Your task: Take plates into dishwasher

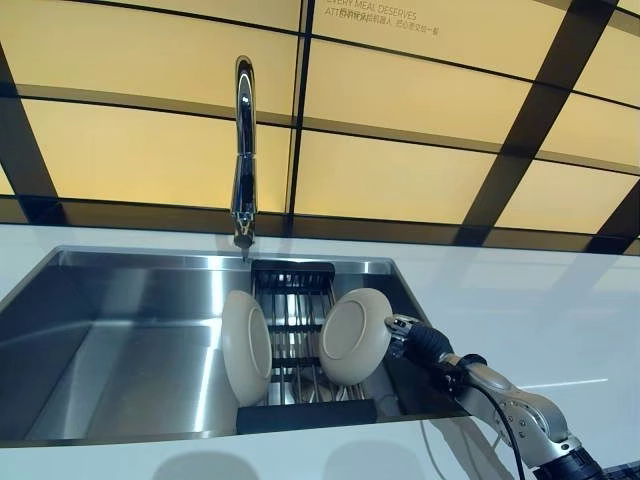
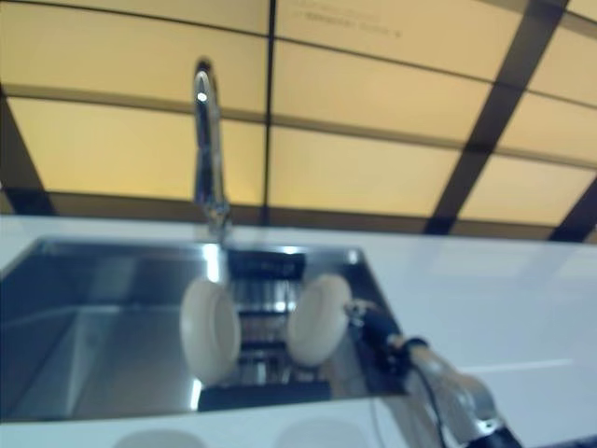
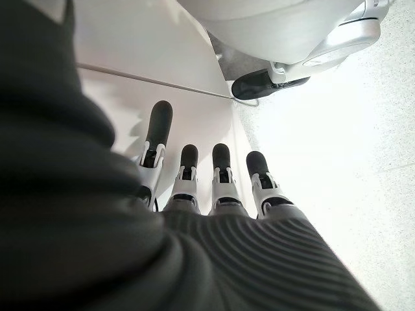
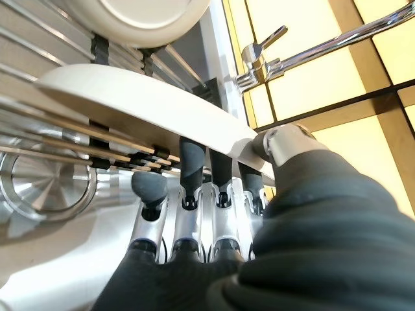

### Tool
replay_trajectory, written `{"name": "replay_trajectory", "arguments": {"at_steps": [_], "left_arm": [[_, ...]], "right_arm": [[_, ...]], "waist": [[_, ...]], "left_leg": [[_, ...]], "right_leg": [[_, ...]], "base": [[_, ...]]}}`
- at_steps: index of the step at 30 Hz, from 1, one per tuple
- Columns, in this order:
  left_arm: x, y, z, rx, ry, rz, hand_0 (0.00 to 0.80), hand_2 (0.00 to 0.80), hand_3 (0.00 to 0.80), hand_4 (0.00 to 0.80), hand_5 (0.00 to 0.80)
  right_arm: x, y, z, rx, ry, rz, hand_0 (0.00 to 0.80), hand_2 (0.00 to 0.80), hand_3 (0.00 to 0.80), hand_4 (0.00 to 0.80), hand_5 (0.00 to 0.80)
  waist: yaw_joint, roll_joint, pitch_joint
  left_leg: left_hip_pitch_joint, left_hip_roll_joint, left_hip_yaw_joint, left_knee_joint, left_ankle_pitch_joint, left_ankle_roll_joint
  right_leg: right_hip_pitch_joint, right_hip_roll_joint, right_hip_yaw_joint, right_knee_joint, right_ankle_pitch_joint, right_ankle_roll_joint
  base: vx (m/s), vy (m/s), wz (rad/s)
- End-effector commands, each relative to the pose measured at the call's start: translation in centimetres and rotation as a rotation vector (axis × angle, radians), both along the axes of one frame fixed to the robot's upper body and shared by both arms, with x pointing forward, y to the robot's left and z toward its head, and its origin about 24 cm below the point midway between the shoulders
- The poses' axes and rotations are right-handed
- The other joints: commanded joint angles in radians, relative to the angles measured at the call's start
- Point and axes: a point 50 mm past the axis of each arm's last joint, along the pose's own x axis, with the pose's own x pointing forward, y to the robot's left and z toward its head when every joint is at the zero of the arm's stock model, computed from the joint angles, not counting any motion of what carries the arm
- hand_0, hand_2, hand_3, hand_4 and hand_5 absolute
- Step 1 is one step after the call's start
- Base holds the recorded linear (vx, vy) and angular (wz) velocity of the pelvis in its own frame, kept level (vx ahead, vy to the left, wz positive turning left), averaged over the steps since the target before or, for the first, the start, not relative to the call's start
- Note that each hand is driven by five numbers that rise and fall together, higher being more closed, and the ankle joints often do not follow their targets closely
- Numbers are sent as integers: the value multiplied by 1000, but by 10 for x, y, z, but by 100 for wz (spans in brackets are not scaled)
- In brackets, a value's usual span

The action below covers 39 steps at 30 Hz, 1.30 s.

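Note:
Two cream plates stand on edge in a black wire rack (image 1: 293,308) across the right end of a steel sink (image 1: 120,340): a left plate (image 1: 246,346) and a right plate (image 1: 352,336). My right hand (image 1: 415,342) reaches over the sink's right edge to the right plate's rim. In the right wrist view its fingers (image 4: 191,194) are straight, with their tips against the underside of that plate (image 4: 142,103), and the thumb is against its rim. The other plate (image 4: 149,16) shows beyond. My left hand (image 3: 188,188) hangs open and empty beside a white cabinet front, seen only in its wrist view.
A tall chrome faucet (image 1: 243,150) stands behind the sink, just left of the rack. White countertop (image 1: 520,300) runs to the right and along the front. A wall of yellow panels with dark frames rises behind. The sink drain (image 4: 42,181) lies under the rack.

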Motion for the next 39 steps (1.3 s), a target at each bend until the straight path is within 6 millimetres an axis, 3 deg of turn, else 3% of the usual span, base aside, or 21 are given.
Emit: {"name": "replay_trajectory", "arguments": {"at_steps": [1,7,25,31,39], "left_arm": [[28,3,7,38,-53,-55,0,0,0,0,0],[27,3,7,35,-48,-55,0,0,0,0,0],[20,0,4,31,-38,-51,0,0,0,0,0],[16,2,3,25,-35,-43,0,0,0,0,0],[2,1,0,7,-7,-40,0,0,0,0,0]], "right_arm": [[6,23,58,154,-245,90,800,800,800,800,800],[1,40,88,261,-335,142,800,800,800,800,800],[-11,51,119,512,-446,223,800,800,800,800,800],[-15,41,130,543,-515,185,800,800,800,800,800],[-23,6,144,545,-677,58,800,800,800,800,800]], "waist": [[42,-4,-15],[48,0,-20],[50,9,-31],[44,15,-35],[20,26,-31]], "left_leg": [[-20,9,36,-3,-16,14],[-23,8,39,-3,-15,13],[-23,9,41,-3,-13,9],[-25,11,42,-3,-12,7],[-13,12,55,-3,-16,9]], "right_leg": [[-14,4,-5,48,-4,28],[-15,3,-8,43,-4,26],[-8,-1,-18,32,-1,26],[-8,-1,-17,31,-2,26],[-14,-5,2,40,0,30]], "base": [[0,0,0],[0,0,0],[0,0,0],[0,0,0],[15,27,-1]]}}
